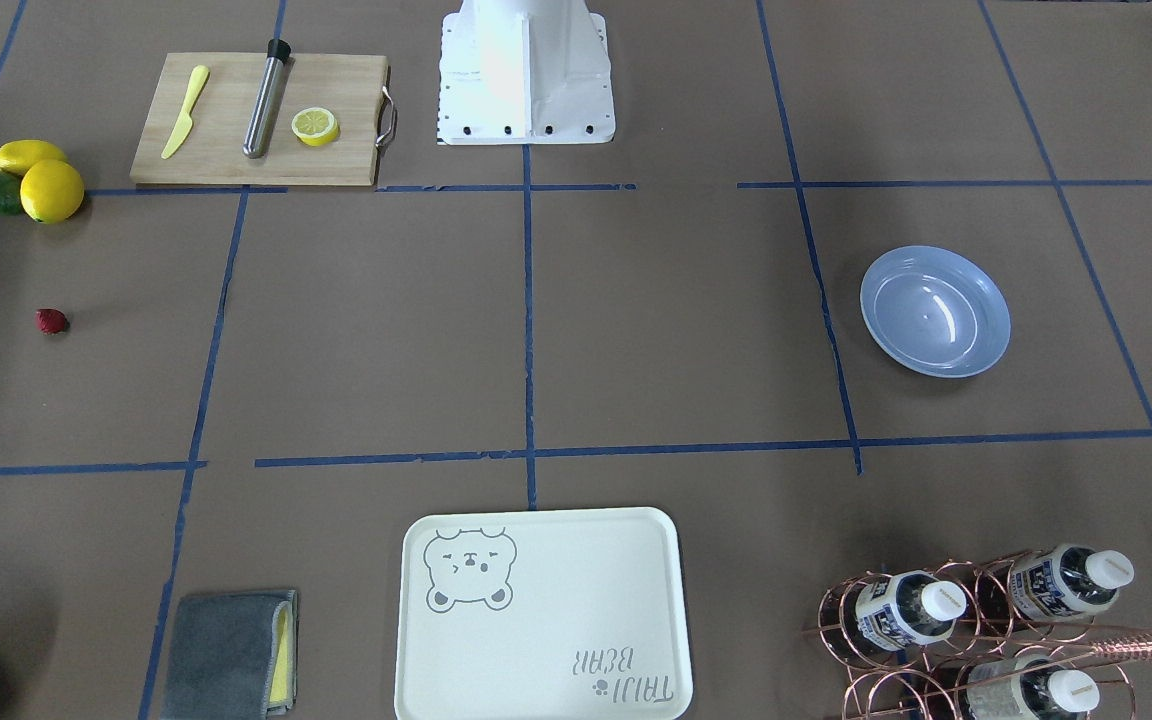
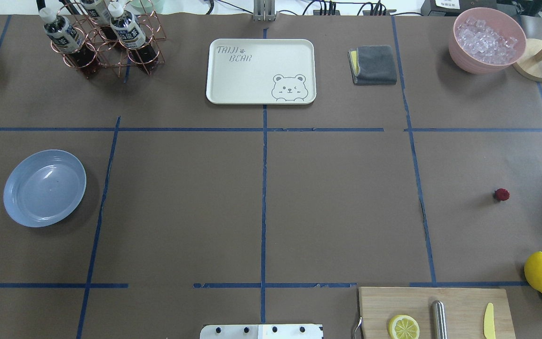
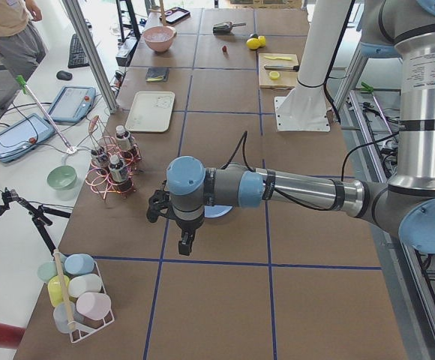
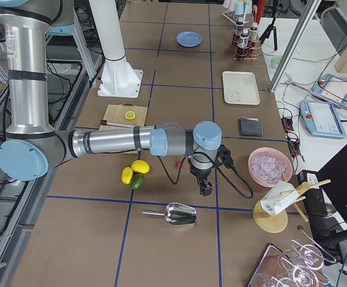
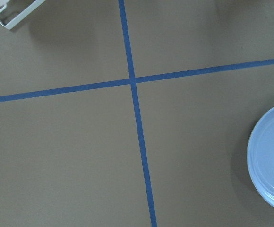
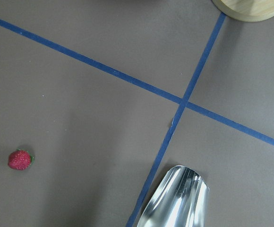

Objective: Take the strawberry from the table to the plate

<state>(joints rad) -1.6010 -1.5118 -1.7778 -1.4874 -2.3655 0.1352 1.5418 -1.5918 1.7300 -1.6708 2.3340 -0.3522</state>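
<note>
Brown-papered counter (image 1: 636,330) carries the strawberry (image 6: 20,160) near the right gripper (image 4: 205,189), off to one side. Whether that gripper is open cannot be told. It should centre above the strawberry, then pinch softly.

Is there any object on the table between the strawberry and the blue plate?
No. In the overhead view, only bare table with blue tape lines lies between the strawberry and the plate; nothing visible stands in the way.

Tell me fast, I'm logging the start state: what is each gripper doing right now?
Left gripper: cannot be told; it shows only in a side view.
Right gripper: cannot be told either; the strawberry lies apart from it.
</note>
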